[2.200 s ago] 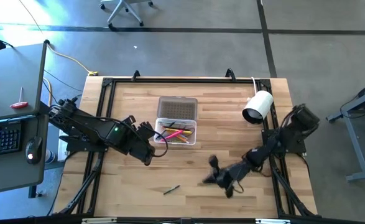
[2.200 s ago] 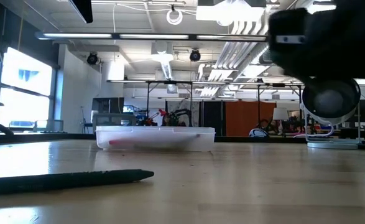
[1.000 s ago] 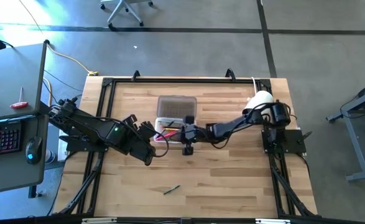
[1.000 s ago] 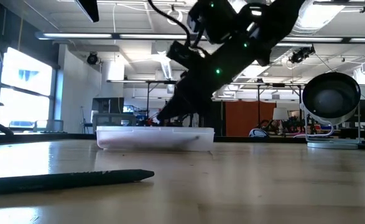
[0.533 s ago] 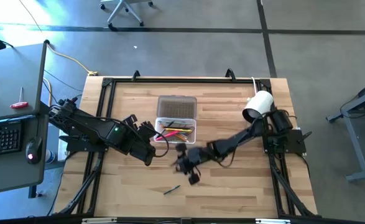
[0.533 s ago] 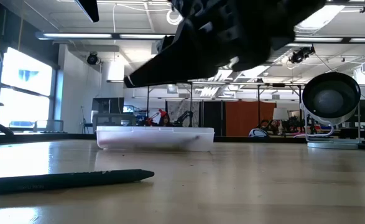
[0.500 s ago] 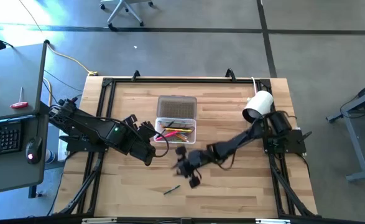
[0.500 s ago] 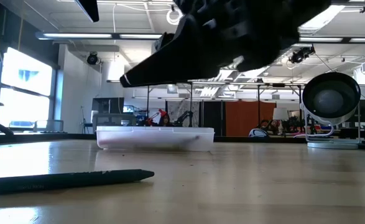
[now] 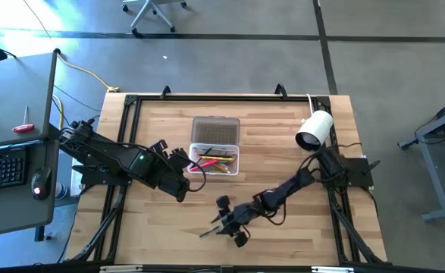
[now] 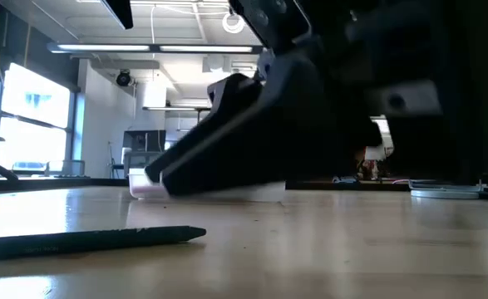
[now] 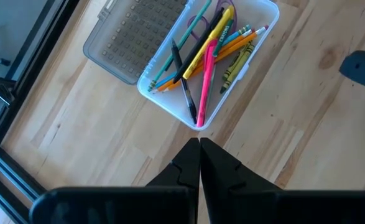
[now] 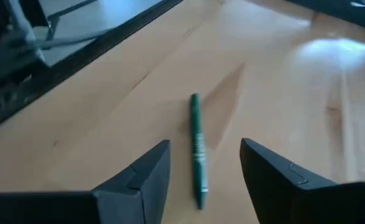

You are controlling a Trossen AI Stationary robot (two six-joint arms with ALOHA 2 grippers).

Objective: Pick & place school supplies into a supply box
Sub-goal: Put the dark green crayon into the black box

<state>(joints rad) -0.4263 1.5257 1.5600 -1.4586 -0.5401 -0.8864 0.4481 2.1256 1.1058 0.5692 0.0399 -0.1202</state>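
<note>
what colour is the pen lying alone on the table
Dark green with pale lettering on the barrel; the pen shows best in the right wrist view.

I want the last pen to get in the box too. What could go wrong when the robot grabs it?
The green pen lies flat between the open right gripper fingers; being thin and round, it might roll away or get pinched at one end and tip. Also, the supply box is already crowded, so the pen could land across the others. The left gripper, shut, waits close by the box.
</note>
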